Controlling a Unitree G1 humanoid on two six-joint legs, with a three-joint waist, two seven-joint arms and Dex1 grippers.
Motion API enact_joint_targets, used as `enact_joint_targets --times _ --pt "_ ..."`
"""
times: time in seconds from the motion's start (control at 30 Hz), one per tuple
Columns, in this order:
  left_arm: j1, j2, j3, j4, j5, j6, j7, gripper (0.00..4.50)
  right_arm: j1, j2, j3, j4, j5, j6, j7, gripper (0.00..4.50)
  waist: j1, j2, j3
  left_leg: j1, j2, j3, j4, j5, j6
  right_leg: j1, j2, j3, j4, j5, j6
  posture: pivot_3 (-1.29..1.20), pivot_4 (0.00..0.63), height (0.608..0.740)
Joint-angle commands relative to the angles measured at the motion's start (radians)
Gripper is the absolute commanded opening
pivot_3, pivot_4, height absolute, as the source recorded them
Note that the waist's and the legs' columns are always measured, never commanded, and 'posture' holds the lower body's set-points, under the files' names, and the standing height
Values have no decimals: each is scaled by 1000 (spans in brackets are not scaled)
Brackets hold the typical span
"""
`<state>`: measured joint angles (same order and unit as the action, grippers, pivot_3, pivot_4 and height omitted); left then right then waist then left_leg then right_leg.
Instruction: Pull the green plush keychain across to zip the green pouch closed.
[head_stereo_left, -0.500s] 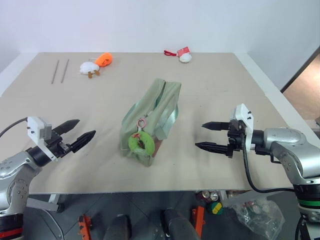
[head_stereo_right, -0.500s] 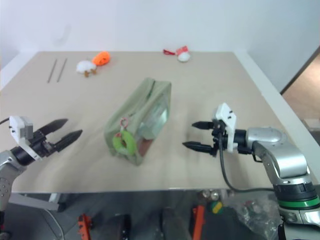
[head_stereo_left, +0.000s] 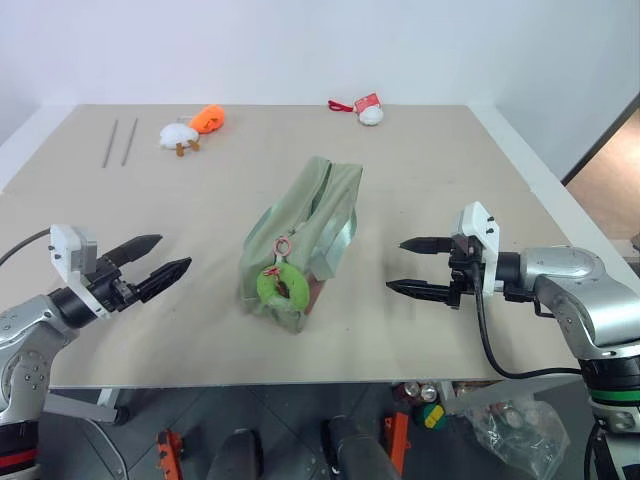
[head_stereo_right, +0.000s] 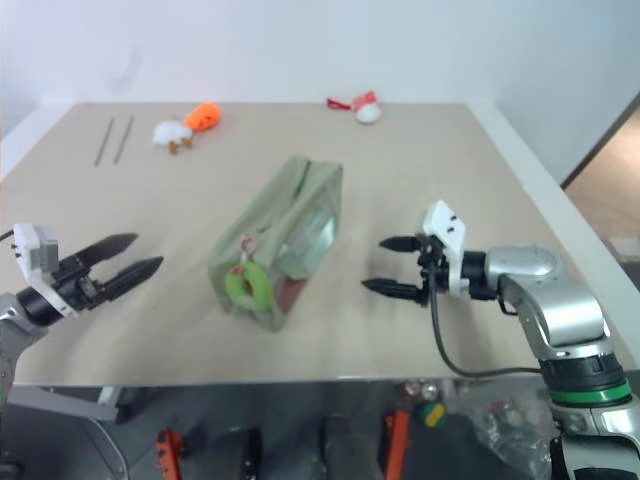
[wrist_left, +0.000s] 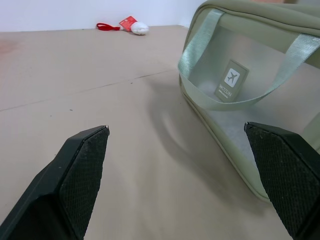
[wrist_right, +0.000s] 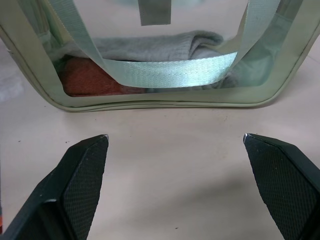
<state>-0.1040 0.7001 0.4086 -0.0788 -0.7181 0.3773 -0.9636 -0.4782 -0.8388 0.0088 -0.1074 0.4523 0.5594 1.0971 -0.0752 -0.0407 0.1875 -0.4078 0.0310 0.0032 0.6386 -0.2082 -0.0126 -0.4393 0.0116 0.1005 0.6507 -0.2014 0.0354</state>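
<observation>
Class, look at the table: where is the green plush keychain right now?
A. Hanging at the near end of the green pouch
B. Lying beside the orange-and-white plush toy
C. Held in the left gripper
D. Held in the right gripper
A: the green plush keychain hangs at the near end of the green pouch, while the left gripper and right gripper stand open and empty on either side.
</observation>
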Motion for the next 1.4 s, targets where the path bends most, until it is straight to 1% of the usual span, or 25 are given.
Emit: enact_joint_targets --times 0.03,0.13,0.23,0.27,0.43,0.53,0.67,0.83,1.0,1.07,1.1,1.17,1.27,1.3,1.33,1.37,1.4 --pt "-105 38 38 41 -52 -5 -65 4500 -163 -22 43 53 -110 -95 1 4477 0 0 0 0 0 1 0 0 0 0 0 0 0 0 0 0 150 740" --pt "-166 37 46 36 -95 2 -88 4500 -291 -15 70 86 -131 -141 56 4477 0 1 1 0 0 1 1 1 -1 0 0 0 0 1 -1 0 150 740" --pt "-218 21 53 32 -146 0 -124 4500 -425 -9 175 151 -226 -263 159 4477 -3 1 1 0 1 2 0 1 -1 -1 0 0 0 1 0 0 150 740" --pt "-228 19 49 36 -148 -4 -132 4500 -459 -1 208 181 -264 -312 180 4477 -3 0 0 0 1 2 -1 0 -1 -1 0 0 0 2 3 0 150 740" --pt "-240 9 25 30 -148 0 -147 4500 -636 97 300 326 -357 -467 252 4477 -5 1 1 -1 1 1 -3 0 -1 -2 0 -1 0 1 2 0 150 740" --pt "-228 -1 24 6 -158 8 -146 4500 -676 146 342 404 -408 -566 281 4477 -3 1 1 -1 2 0 -3 0 -1 -3 0 -2 1 1 2 0 150 740" --pt "-212 -12 29 -19 -170 20 -138 4500 -722 189 383 549 -507 -713 259 4477 -1 0 0 -1 1 0 -2 0 -1 -2 0 -2 0 1 2 0 150 740" --pt "-181 -24 32 -59 -181 26 -122 4500 -781 229 358 643 -506 -759 287 4477 -1 1 1 -1 1 0 -2 0 -2 -1 -1 -2 1 2 2 0 150 740" --pt "-163 -22 34 -78 -192 37 -114 4500 -781 261 366 651 -501 -780 318 4477 0 1 1 -1 2 -1 -2 0 -2 -2 0 -3 1 2 1 0 150 740" --pt "-151 -17 29 -87 -192 41 -122 4500 -768 273 370 640 -501 -784 326 3954 -1 1 1 -1 2 -1 -2 0 -2 -2 0 -3 2 2 1 0 150 740" --pt "-144 -13 25 -92 -189 43 -128 4500 -762 277 370 638 -501 -785 330 3940 -1 1 1 -1 2 -1 -2 0 -2 -2 0 -3 2 2 1 0 150 740" --pt "-133 -6 16 -98 -182 44 -140 4500 -750 281 372 636 -500 -791 340 3475 -1 1 1 -1 2 -1 -2 0 -2 -2 0 -3 2 2 1 0 150 740" --pt "-130 -7 13 -104 -185 45 -141 4500 -737 280 372 647 -499 -791 355 2545 -1 1 0 -1 2 -1 -2 0 -1 -2 0 -4 2 2 0 0 150 740" --pt "-129 -7 12 -104 -185 44 -142 4500 -734 279 371 654 -503 -796 357 2100 -1 1 1 -1 2 -1 -2 0 -2 -2 0 -4 2 2 0 0 150 740" --pt "-129 -7 11 -104 -186 44 -143 4500 -732 278 370 660 -505 -797 361 1987 -1 1 0 0 2 -1 -2 0 -2 -1 0 -4 2 2 0 0 150 740" --pt "-128 -7 10 -105 -186 44 -143 4500 -730 277 370 664 -506 -798 364 1415 -1 1 1 0 2 -1 -2 0 -2 -1 0 -4 2 2 0 0 150 740" --pt "-130 -9 7 -103 -184 43 -144 4500 -729 277 369 669 -507 -799 365 1069 -1 1 0 0 2 -1 -2 0 -2 -1 0 -4 2 2 0 0 150 740"
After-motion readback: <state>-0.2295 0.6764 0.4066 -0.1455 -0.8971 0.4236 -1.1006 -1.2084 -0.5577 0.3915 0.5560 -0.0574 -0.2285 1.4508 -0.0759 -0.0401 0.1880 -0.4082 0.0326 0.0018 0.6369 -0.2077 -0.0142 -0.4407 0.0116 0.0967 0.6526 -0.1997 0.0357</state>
